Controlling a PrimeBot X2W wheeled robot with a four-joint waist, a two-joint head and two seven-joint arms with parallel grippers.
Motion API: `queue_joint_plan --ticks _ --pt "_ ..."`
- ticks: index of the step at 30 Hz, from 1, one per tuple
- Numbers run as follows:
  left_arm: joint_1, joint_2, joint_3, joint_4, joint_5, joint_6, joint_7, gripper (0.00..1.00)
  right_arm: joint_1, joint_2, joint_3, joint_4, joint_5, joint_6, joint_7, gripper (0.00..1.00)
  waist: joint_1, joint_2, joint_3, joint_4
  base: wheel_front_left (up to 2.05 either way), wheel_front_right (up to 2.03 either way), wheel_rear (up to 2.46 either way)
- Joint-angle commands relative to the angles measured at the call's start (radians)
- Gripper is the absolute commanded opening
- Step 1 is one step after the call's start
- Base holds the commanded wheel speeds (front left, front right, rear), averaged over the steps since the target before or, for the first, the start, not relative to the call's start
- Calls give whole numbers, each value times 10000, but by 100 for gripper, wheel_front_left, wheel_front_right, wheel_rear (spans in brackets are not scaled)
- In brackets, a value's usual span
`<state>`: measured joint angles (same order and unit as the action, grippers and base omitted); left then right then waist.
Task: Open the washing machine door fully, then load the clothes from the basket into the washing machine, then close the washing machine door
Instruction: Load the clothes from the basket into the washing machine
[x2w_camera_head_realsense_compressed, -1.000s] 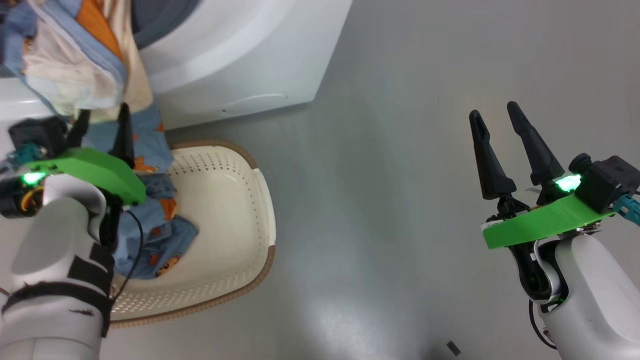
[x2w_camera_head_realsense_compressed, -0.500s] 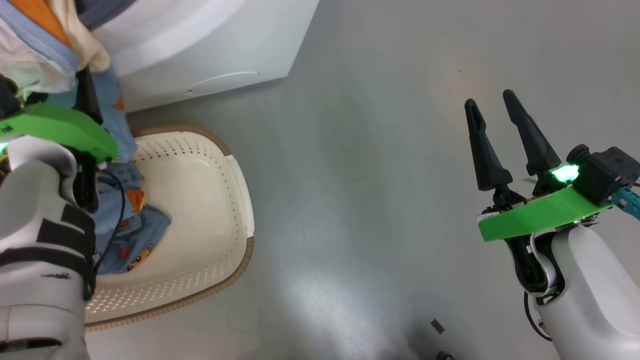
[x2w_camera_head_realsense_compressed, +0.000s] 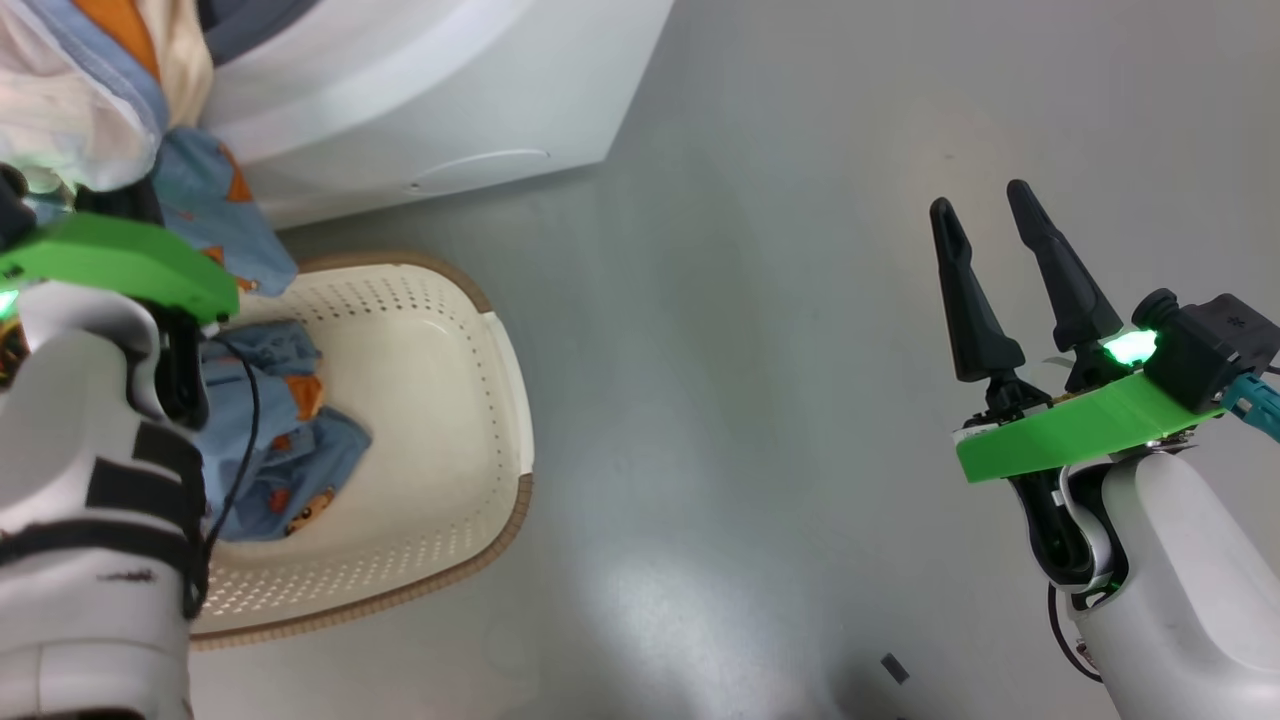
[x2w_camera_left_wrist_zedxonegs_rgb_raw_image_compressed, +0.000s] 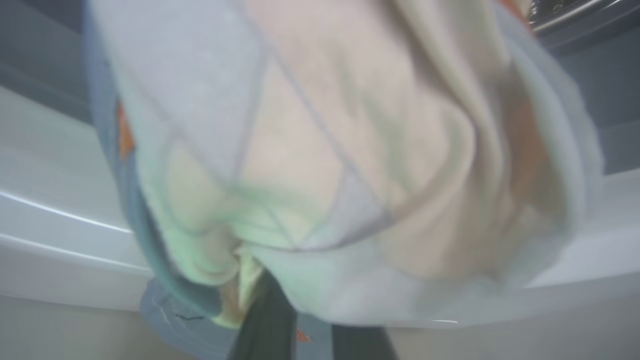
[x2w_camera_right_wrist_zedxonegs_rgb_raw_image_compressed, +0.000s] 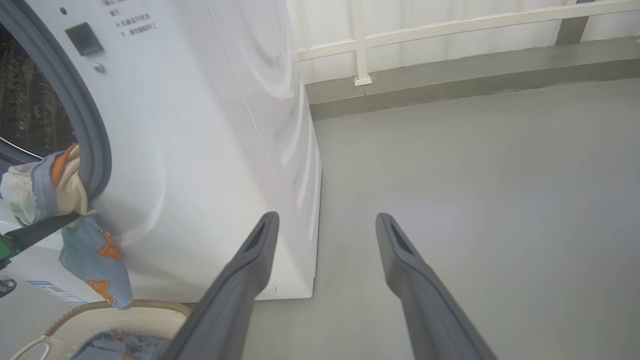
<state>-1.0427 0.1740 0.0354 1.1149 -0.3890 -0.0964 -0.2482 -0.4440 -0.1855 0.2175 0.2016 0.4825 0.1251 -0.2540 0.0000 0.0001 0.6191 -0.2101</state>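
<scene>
Big white washing machine (x2w_camera_right_wrist_zedxonegs_rgb_raw_image_compressed: 200, 150) with its round mouth open, cut off at the picture edges, so hard to see whole. Just in front of the washing machine, on the grey floor (x2w_camera_head_realsense_compressed: 760, 350), the cream basket (x2w_camera_head_realsense_compressed: 505, 400), long side running along the machine's front, left part hidden behind the pale left arm (x2w_camera_head_realsense_compressed: 80, 480). At the washing machine's mouth, the clothes (x2w_camera_head_realsense_compressed: 90, 110) bunched up: the cream one up by the grey rubber ring (x2w_camera_right_wrist_zedxonegs_rgb_raw_image_compressed: 95, 135), the blue one hanging long and straight down toward the basket, more blue cloth piled inside the basket. Right under the cream bunch, the left gripper (x2w_camera_left_wrist_zedxonegs_rgb_raw_image_compressed: 310, 325), fingers mostly covered by blurry cloth, pinching it. Well off to the right of the washing machine, the right gripper (x2w_camera_head_realsense_compressed: 980, 197), fingers spread wide, holding nothing, pointing up the head view.
</scene>
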Motion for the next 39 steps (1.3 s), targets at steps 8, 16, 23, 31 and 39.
queue_joint_plan --ticks 8,16,23,31,39 --pt "1201 262 122 -1986 300 -256 -135 0 228 17 182 -64 36 56 -78 100 0 -1 -578 420 0 0 0" --pt "940 148 -67 -3000 112 -328 -132 0 373 -34 139 -82 68 56 -78 100 0 -1 -681 551 0 0 0" --pt "-794 534 -251 -2458 -239 -338 481 0 112 -57 271 -258 81 56 -78 100 0 -1 -37 131 0 0 0" --pt "-2898 1197 -668 -1362 267 -190 616 0 -2 -31 129 -501 4 56 -78 100 0 -1 1052 -635 0 0 0" --pt "-4446 1659 -1033 -1430 920 -131 -98 0 -7 34 -17 -714 -78 56 -78 100 0 -1 1722 -947 0 0 0"
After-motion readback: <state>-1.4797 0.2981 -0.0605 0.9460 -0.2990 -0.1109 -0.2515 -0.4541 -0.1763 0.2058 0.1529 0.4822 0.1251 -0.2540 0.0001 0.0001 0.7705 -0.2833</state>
